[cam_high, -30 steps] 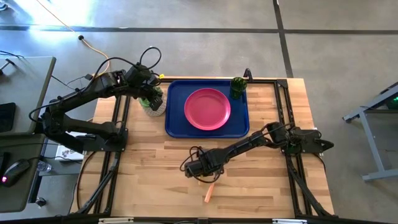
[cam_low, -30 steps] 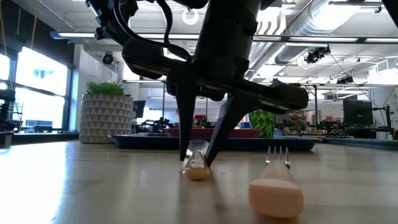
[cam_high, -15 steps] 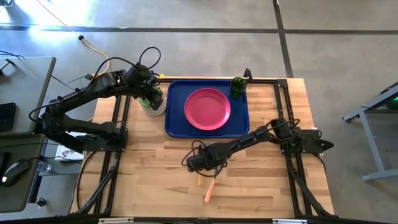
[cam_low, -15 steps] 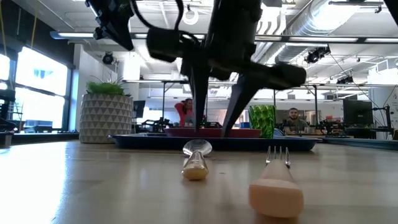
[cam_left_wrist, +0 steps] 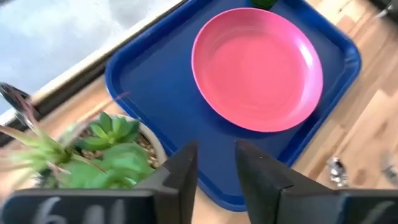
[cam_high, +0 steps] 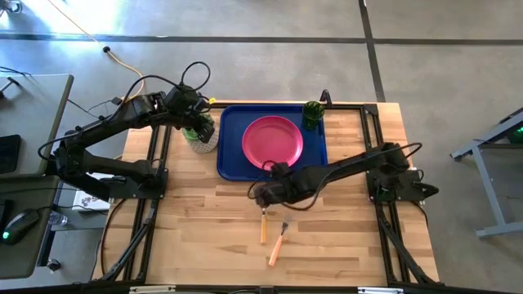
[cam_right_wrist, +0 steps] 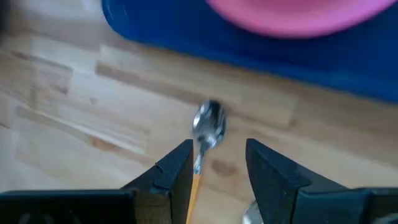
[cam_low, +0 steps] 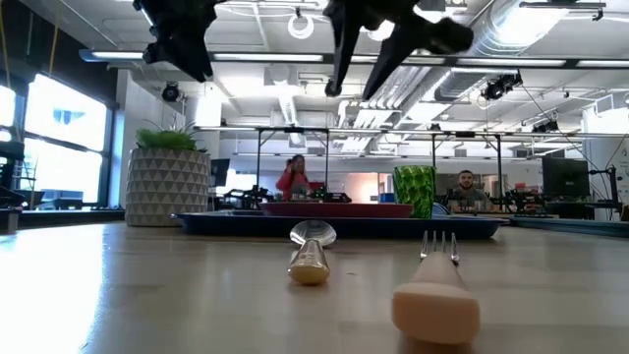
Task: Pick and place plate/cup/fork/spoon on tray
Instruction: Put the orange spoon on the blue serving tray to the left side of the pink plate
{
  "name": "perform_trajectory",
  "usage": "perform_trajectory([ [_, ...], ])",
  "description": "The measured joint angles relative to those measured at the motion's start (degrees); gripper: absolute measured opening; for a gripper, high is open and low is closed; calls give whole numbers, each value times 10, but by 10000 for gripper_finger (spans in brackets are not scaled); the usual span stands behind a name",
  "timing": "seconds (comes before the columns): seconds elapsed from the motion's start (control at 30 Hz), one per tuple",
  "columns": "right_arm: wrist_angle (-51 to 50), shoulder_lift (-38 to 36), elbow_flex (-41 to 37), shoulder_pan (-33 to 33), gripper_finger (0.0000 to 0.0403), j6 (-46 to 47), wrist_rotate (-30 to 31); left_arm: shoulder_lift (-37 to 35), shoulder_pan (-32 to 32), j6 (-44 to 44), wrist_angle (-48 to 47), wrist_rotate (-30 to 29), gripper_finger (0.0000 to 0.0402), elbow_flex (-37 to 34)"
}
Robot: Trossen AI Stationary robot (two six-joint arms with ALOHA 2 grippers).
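Note:
The pink-red plate [cam_high: 272, 143] lies in the dark blue tray [cam_high: 231, 159]. The green cup [cam_high: 313, 113] stands at the tray's far right corner. The spoon [cam_high: 263, 225] and the fork [cam_high: 278, 245] lie flat on the wood nearer than the tray, side by side, handles toward the near edge. My right gripper [cam_high: 261, 196] hangs open and empty well above the spoon [cam_right_wrist: 208, 126], between it and the tray's near rim; the low view shows it high up [cam_low: 350, 90]. My left gripper [cam_high: 199, 131] is open with a narrow gap, empty, above the plant pot at the tray's left.
A white pot with a green succulent [cam_high: 202, 135] stands just left of the tray, under my left gripper [cam_left_wrist: 214, 168]. Bare wood lies left and right of the cutlery. People show in the room beyond the table [cam_low: 295, 177].
My right gripper has risen from the table, where its fingers stood on either side of the spoon, and has gone toward the far edge, nearer the tray. The spoon lies on the wood where it was.

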Motion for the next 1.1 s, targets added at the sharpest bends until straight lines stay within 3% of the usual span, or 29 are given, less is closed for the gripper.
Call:
perform_trajectory([
  [0.13, -41, -47, 0, -7, 138, -46, 55, 0, -8, -62, 0, 19, 122, 0],
  [0.37, -131, -132, 0, -34, 138, -145, 103, 0, -72, -180, 3, 20, 120, 0],
  [0.67, -204, -247, 0, -68, 138, -272, 155, 0, -180, -337, 58, -50, 120, 0],
  [1.1, -257, -343, 1, -87, 138, -372, 187, 52, -273, -431, 215, -85, 120, 0],
])
